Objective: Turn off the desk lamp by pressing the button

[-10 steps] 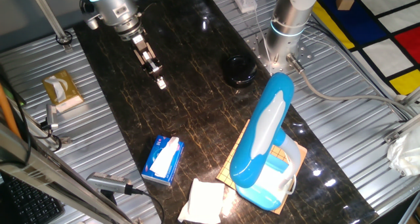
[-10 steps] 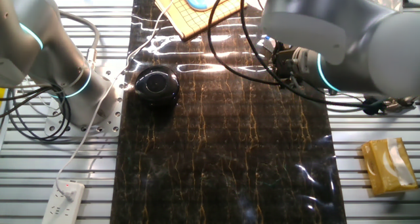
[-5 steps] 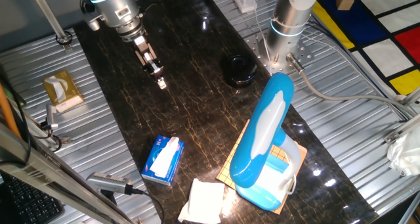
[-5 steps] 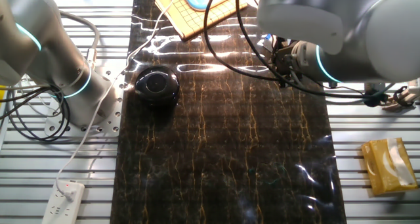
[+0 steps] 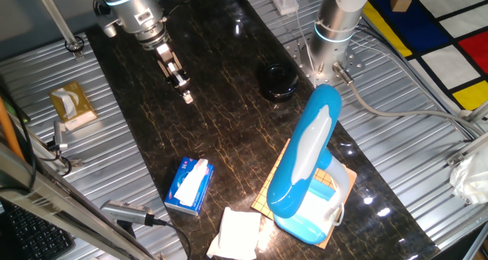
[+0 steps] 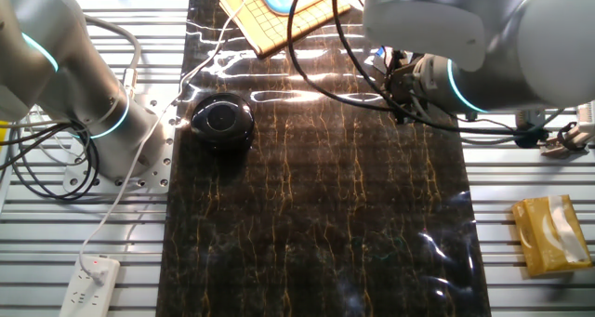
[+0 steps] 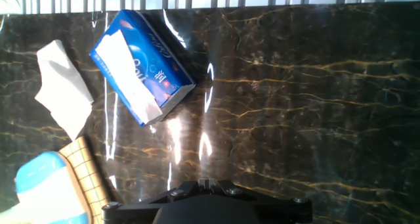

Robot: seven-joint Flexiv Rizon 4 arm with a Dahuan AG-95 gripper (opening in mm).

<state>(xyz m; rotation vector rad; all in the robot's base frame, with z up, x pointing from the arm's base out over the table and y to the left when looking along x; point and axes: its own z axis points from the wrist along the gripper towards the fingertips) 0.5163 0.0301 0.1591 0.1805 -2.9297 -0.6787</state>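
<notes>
Movement: barely any since a second ago; the gripper (image 5: 186, 97) holds still over the dark gold-veined marble tabletop (image 5: 229, 130), nothing else shifts.
Tool: slim two-finger gripper hanging over the far left of the slab; the fingertips are touching.
Task thing: large glossy sky-blue plastic desk lamp (image 5: 309, 165) with a long white panel, standing at the near right on a tan gridded mat (image 5: 335, 185).
Key relation: lamp lies well apart from the gripper, toward the near right, its rounded arm leaning up and away from its white-blue base; no button is visible.
Left of the lamp: small blue tissue pack (image 7: 141, 66), crumpled white tissue (image 7: 62, 86).
Elsewhere: round black glossy puck (image 6: 221, 120) beside the second arm's base.
</notes>
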